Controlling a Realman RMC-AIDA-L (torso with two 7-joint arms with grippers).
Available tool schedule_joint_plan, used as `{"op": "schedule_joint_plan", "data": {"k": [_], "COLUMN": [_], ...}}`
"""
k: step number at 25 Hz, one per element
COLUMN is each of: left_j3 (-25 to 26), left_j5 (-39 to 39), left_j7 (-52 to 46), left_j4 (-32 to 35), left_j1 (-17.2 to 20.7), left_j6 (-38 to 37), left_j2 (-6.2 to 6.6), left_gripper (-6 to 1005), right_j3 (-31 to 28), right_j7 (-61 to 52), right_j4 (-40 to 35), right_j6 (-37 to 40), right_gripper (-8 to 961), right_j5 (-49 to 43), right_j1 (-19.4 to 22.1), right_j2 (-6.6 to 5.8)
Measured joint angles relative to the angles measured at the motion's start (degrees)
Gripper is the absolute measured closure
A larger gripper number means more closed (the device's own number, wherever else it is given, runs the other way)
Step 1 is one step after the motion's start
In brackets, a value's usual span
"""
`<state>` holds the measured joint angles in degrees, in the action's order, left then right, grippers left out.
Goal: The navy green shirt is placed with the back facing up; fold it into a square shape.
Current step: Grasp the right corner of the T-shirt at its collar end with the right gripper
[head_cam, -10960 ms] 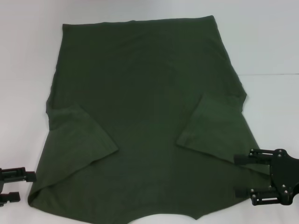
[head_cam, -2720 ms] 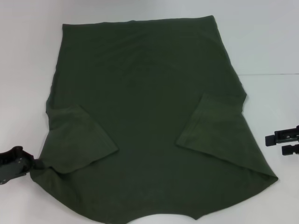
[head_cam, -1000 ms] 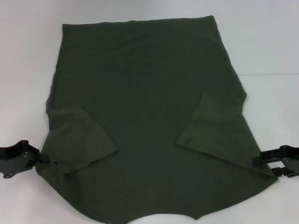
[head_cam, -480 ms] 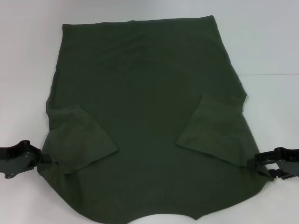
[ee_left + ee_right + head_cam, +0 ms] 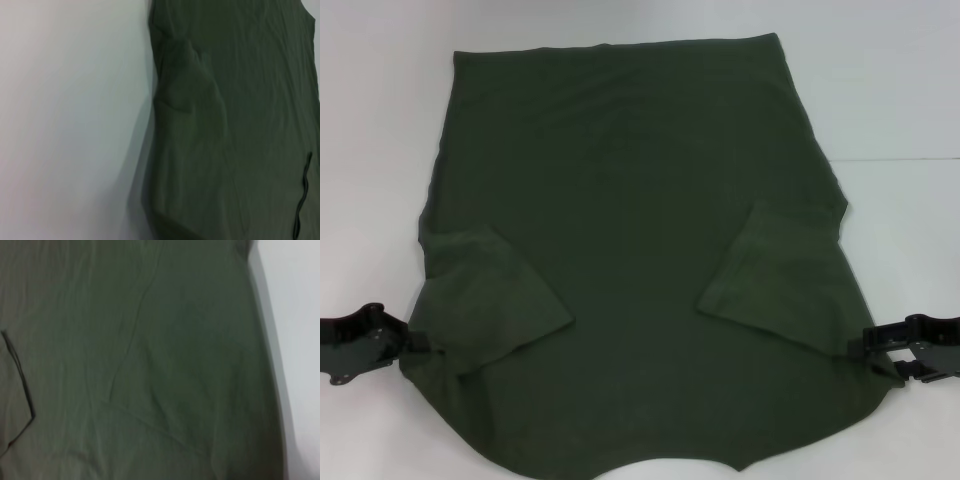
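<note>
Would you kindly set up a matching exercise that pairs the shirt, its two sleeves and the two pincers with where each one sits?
Things:
1. navy green shirt
2. left pincer
3. right pincer
4. both sleeves

Places or states:
A. at the shirt's near right corner
B. folded inward onto the shirt's body
C. spread flat on the white table
D. at the shirt's near left edge

Pairs: 1-C, 2-D, 3-A, 4-B

We are seeing navy green shirt [image 5: 640, 250] lying flat on table [image 5: 900, 90], both sleeves lying folded inward on body. Left gripper [image 5: 415, 342] sitting at shirt's near-left edge, right gripper [image 5: 865, 350] at near-right edge.
</note>
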<state>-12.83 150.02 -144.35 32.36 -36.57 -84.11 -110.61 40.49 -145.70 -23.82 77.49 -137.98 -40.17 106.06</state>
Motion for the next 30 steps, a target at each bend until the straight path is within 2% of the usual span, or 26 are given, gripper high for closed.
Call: {"op": "schedule_joint_plan", "data": {"k": [11,17,30], "left_j3": [0.0,0.1,-0.1], "left_j5": [0.0,0.0,-0.4], "left_j7": [0.3,0.3,0.3], "left_j4": [-0.6,-0.6,-0.9], "left_j1": [-0.1,-0.1,-0.2], "left_j6": [0.1,0.1,0.5], "left_j2": [-0.04,-0.04,-0.04], "left_gripper": [995,994,995], "right_j3": [0.1,0.1,0.1], "right_j7": [0.3,0.3,0.2], "right_j4": [0.0,-0.1,-0.4], "right_j6": [-0.8,-1.3,-1.5], "right_gripper": [212,465,477], "right_j5": [-0.4,-0.4,-0.5], "right_j1": [-0.3,-0.3,-0.6], "right_j2": [0.23,0.26,0.26]}}
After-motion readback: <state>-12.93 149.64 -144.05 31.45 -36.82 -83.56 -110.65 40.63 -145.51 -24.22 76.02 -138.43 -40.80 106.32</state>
